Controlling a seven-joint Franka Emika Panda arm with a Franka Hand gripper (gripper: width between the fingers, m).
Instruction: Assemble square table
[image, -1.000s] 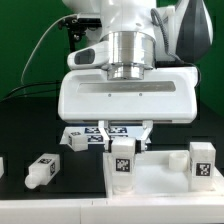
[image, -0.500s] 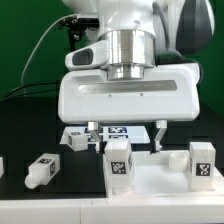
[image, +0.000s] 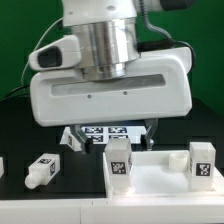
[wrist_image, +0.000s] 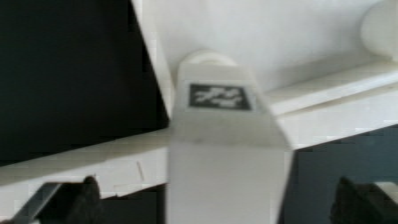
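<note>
Gripper (image: 110, 138) spread wide astride the upright leg (image: 120, 162), not touching.

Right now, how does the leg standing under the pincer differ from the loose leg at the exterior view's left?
The standing leg is upright on the white slab; the loose leg lies tipped on the black table. The standing leg sits below the open pincer; the loose leg lies clear of it. Both are white and tagged.

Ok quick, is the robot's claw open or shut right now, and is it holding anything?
Gripper: open, holding nothing. Its jaws are wide apart, one on each side of the upright white leg, and not touching it.
</note>
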